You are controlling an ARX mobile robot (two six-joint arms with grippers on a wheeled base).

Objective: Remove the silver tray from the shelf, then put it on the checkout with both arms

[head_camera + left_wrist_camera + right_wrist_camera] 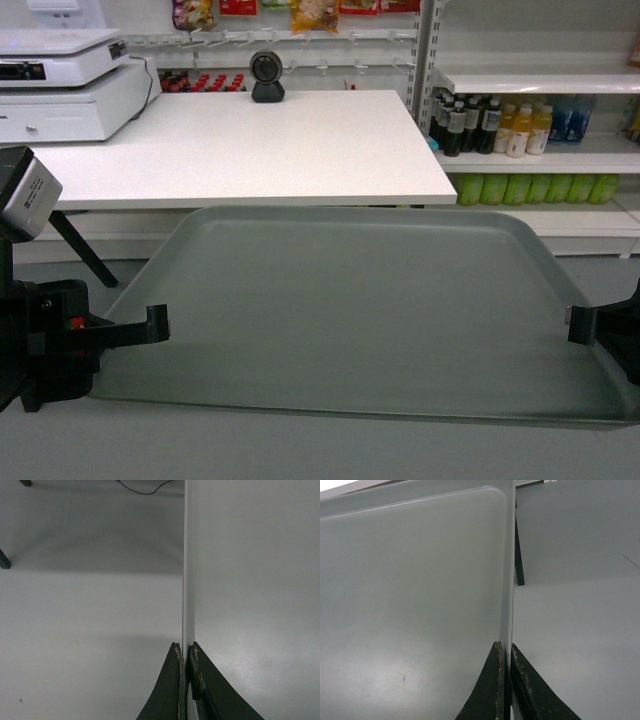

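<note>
The silver tray (340, 310), matte grey-green with a low rim, hangs level in the air just in front of the checkout (250, 140), a white tabletop. My left gripper (158, 322) is shut on the tray's left rim, and my right gripper (578, 325) is shut on its right rim. In the left wrist view the gripper (186, 652) pinches the thin edge, with the tray (250, 580) filling the right half. In the right wrist view the gripper (504, 652) clamps the rim, with the tray (410, 590) on the left. A white shelf (540, 155) stands at the right, apart from the tray.
A white cash register (60, 85) sits at the checkout's back left and a round black camera (267, 78) at its back middle. Bottles (500, 125) line the right shelves. A dark table leg (85, 250) slants under the tabletop. Grey floor lies below the tray.
</note>
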